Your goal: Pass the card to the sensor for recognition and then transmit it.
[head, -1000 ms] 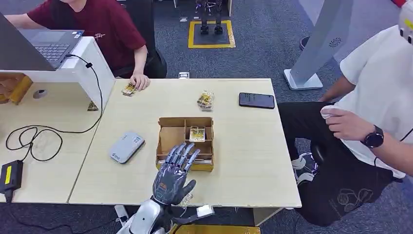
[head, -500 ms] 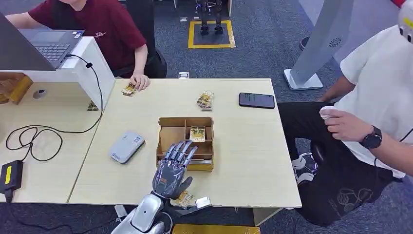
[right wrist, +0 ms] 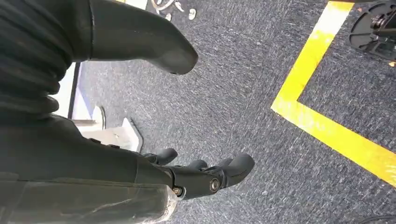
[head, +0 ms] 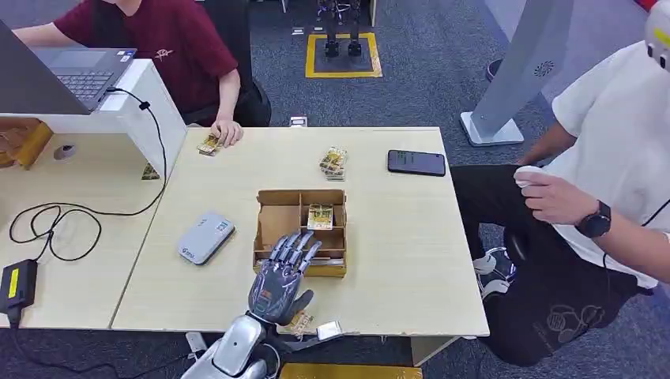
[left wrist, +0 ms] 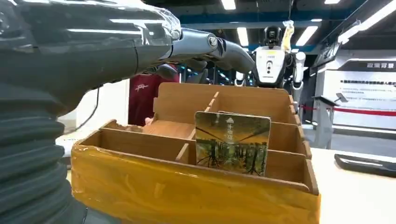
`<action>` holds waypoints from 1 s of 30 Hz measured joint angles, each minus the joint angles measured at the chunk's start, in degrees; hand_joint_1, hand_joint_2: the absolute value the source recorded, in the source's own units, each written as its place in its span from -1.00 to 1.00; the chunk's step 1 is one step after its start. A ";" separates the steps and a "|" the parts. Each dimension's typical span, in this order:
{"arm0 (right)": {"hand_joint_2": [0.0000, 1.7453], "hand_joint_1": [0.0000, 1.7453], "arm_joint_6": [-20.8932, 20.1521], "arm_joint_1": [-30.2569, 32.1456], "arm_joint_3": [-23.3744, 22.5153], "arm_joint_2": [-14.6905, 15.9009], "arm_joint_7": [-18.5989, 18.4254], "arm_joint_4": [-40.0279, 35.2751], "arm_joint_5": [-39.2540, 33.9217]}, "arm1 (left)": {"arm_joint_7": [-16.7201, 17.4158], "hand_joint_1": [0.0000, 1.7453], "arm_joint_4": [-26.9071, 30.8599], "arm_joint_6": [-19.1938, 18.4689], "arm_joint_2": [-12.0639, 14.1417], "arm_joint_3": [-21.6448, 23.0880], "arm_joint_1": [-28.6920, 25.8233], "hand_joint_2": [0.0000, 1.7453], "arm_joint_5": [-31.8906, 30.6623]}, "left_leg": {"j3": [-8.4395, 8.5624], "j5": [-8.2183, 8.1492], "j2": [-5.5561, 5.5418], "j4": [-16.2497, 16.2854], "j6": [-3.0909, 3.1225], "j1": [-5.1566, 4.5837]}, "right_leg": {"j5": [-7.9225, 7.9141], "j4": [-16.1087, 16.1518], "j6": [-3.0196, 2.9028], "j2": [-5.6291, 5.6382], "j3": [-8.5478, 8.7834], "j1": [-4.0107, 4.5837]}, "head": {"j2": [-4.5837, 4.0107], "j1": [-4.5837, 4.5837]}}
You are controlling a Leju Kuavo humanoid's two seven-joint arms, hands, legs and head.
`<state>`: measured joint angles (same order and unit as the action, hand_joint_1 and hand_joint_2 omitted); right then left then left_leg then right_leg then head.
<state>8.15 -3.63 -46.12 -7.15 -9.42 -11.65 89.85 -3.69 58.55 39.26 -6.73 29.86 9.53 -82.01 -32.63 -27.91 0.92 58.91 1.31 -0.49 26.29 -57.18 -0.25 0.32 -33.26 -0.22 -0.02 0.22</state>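
A patterned card [head: 320, 216] stands upright in a back compartment of the wooden divider box [head: 276, 223] at mid-table. In the left wrist view the card [left wrist: 232, 142] faces me behind the box's yellow taped wall [left wrist: 187, 191]. My left hand [head: 280, 276] hovers over the box's near edge, fingers [left wrist: 219, 46] stretched out and spread, holding nothing. The grey card sensor [head: 205, 238] lies left of the box. My right hand [right wrist: 205, 177] hangs over the carpet, thumb apart from the loosely bent fingers, with nothing in it.
A stack of cards [head: 333, 163] and a black phone [head: 416, 163] lie at the table's far side. A person in red rests a hand on a card [head: 209, 145] at the far left corner. A person in white sits close on the right [head: 600, 158]. Cables [head: 55, 225] cover the left desk.
My left hand has eased back a little toward the table's front edge and sits slightly lower. The person on the right shifted an arm slightly.
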 joint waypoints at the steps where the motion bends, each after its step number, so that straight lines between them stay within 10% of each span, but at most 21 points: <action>1: 1.00 -1.00 0.00 0.00 0.00 -0.02 0.00 0.00 0.00 | -1.02 -1.00 0.00 0.00 -0.20 -0.13 0.00 1.00 0.86 | 0.00 0.00 0.00 0.00 0.00 0.00 | 0.00 0.00 0.00 0.00 0.00 0.00 | 0.00 0.00; 30: 1.00 -1.00 -0.24 -0.01 1.14 -0.02 -0.37 0.00 0.13 | -3.09 -1.00 -3.06 0.00 -3.52 -5.09 2.80 1.00 1.65 | 0.00 0.00 0.00 0.01 0.00 -0.01 | -0.01 0.00 0.00 0.00 0.00 -0.01 | 0.00 0.00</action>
<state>7.91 -3.64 -44.98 -7.17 -9.79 -11.65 89.99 -6.77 55.50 39.26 -10.25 24.77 12.33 -80.37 -32.64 -27.91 0.91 58.92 1.32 -0.50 26.29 -57.18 -0.25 0.32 -33.26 -0.22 -0.02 0.22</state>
